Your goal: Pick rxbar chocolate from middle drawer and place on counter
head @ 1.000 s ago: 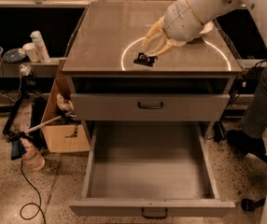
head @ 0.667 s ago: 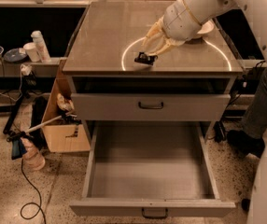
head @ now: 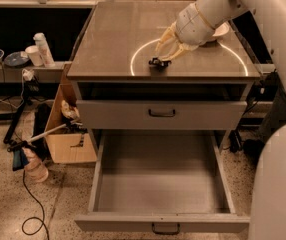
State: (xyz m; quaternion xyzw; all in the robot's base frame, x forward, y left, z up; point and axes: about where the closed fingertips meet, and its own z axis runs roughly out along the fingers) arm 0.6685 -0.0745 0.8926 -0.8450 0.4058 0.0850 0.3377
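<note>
The rxbar chocolate, a small dark bar, is held just above the counter near its front edge, just inside the white circular arc. My gripper reaches down from the upper right and is shut on the bar, holding it. Below, the middle drawer is pulled far out; its grey floor is bare.
The upper drawer front with a dark handle is closed. A white bowl sits on the counter behind my arm. A cardboard box, cables and a spray bottle lie on the floor at left. Cups and bottles stand on a low shelf.
Almost nothing has moved. The arm and the bar stay at the same spot above the counter, with only a slight shift of the wrist.
</note>
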